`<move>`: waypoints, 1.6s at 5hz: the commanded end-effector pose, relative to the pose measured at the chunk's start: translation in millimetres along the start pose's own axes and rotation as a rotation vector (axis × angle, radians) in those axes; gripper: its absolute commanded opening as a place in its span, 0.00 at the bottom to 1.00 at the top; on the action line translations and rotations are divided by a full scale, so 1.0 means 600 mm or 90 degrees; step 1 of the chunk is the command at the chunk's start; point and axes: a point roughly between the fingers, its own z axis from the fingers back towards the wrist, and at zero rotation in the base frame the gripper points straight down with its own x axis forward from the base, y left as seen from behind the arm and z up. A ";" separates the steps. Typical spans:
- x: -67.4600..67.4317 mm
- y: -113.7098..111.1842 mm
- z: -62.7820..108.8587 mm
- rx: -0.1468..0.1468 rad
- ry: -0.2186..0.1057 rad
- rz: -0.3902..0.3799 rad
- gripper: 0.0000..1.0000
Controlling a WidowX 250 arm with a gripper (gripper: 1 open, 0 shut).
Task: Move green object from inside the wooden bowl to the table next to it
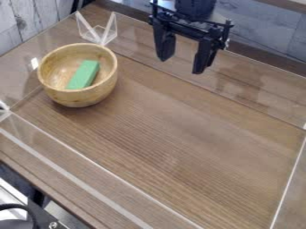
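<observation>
Gripper (pixel 184 63) jaws stand wide apart above the table (pixel 174 134), near its far edge, and they hold nothing. Its body is black, and its two fingers point down over the wood.

The table is medium brown with fine wood grain running across it. Pale, see-through plastic (pixel 36 49) borders it at the upper left, with bright white streaks (pixel 99 29) where it shows behind the bowl. More pale edging runs down the left side and along the right. Outside the left edge, toward the near corner, lie dark cables or fittings (pixel 27 213), too small to name surely. The room beyond is mostly out of view.

The green block (pixel 82 74) is inside the wooden bowl (pixel 78 100), near the table's left edge. It is a plain, bright green bar, longer than it is wide, lying slantwise with its far end toward the right. The bowl is round and light tan, with thick walls and a smooth rim.

Counted: one block, one bowl, one gripper with two fingers.
</observation>
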 end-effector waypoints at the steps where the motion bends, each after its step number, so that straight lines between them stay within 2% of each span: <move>1: 0.000 0.030 -0.008 -0.004 0.008 0.028 1.00; 2: 0.003 0.054 -0.028 -0.005 0.014 0.012 1.00; 3: 0.001 0.101 -0.033 -0.008 0.002 0.001 1.00; 5: -0.019 0.237 -0.050 -0.007 -0.033 -0.002 1.00; 6: -0.031 0.278 -0.056 -0.010 -0.040 0.002 1.00; 7: -0.036 0.300 -0.069 -0.016 -0.046 0.015 1.00; 8: -0.021 0.303 -0.070 -0.018 -0.052 0.061 1.00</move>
